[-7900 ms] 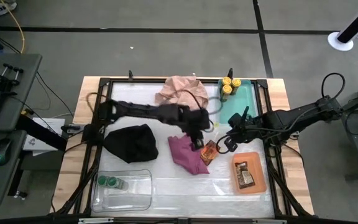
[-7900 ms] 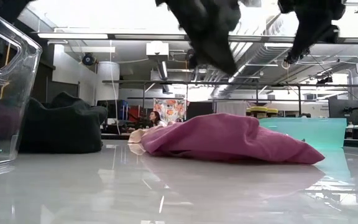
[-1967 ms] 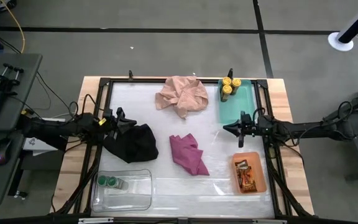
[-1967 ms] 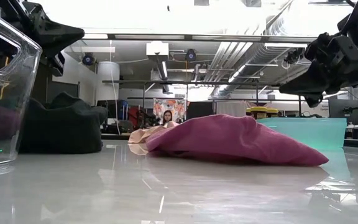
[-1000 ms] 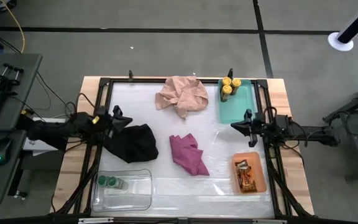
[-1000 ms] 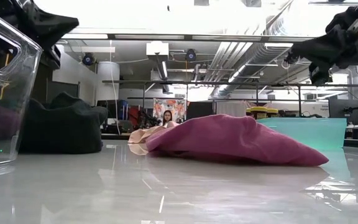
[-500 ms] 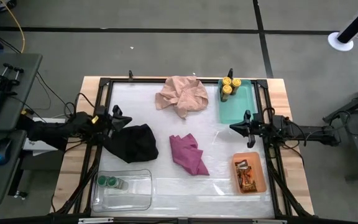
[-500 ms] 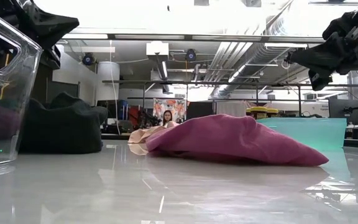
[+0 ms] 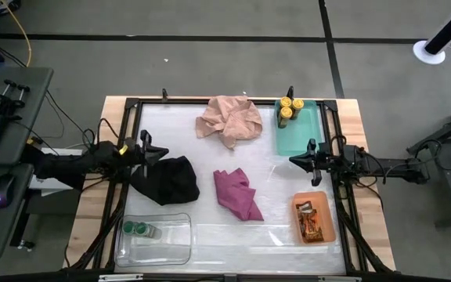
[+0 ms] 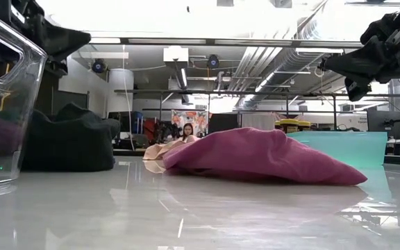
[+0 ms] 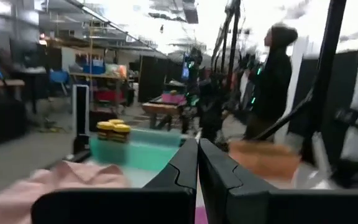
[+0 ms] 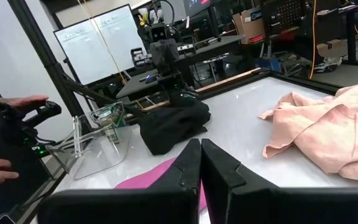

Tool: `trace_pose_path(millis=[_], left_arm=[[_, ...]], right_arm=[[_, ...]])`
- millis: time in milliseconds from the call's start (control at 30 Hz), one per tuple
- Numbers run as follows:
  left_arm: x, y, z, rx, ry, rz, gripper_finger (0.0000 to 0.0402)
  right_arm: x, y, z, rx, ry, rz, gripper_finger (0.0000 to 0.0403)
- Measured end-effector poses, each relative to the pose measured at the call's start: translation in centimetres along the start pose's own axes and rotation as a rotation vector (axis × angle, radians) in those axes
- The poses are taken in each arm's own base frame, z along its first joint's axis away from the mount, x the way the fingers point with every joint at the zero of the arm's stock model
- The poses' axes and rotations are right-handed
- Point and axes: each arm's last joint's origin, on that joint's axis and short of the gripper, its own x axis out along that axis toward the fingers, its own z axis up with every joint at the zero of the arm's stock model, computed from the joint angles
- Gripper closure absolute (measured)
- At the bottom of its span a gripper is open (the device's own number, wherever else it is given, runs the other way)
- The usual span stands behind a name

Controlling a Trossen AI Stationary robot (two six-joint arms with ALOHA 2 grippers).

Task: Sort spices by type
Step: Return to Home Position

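Three yellow-lidded jars [image 9: 286,110] stand in the far end of the teal tray [image 9: 304,133]; the left wrist view shows them too [image 11: 114,128]. Two green-lidded jars [image 9: 138,229] sit in the clear tray [image 9: 171,243]. Orange-brown packets [image 9: 310,221] lie in the orange tray [image 9: 327,227]. My left gripper [image 9: 149,149] [image 11: 197,149] hovers shut at the table's left edge, above the black cloth [image 9: 167,178]. My right gripper [image 9: 292,160] [image 12: 200,146] hovers shut by the right edge, between the teal and orange trays. Neither holds anything.
A pink cloth [image 9: 229,119] lies crumpled at the far middle, and a magenta cloth [image 9: 237,194] in the centre. The bare white table top [image 9: 210,227] lies between the trays. A person stands beyond the table [image 11: 275,74], and a hand rests at a console [image 12: 17,102].
My right gripper has shifted slightly toward the table's far side while staying raised and shut. One packet has moved from beside the magenta cloth into the orange tray; the jars and cloths have not moved.
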Motion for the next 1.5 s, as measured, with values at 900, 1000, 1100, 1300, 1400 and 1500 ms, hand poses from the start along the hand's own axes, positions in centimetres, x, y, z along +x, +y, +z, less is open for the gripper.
trace_pose_path(millis=[900,1000,1100,1300,1400,1500], left_arm=[[-0.06,0.08,-1.08,0.106,0.112,0.003,0.0401],[-0.06,0.09,-1.08,0.106,0.112,0.003,0.0402],[-0.06,0.09,-1.08,0.106,0.112,0.003,0.0402],[-0.06,0.09,-1.08,0.106,0.112,0.003,0.0401],[-0.06,0.09,-1.08,0.106,0.112,0.003,0.0401],[-0.06,0.09,-1.08,0.106,0.112,0.003,0.0402]], right_arm=[[0.0,0.01,0.02,0.0,0.0,0.0,0.0402],[0.0,0.01,0.02,0.0,0.0,0.0,0.0402],[0.0,0.01,0.02,0.0,0.0,0.0,0.0402],[0.0,0.01,0.02,0.0,0.0,0.0,0.0402],[0.0,0.01,0.02,0.0,0.0,0.0,0.0402],[0.0,0.01,0.02,0.0,0.0,0.0,0.0402]])
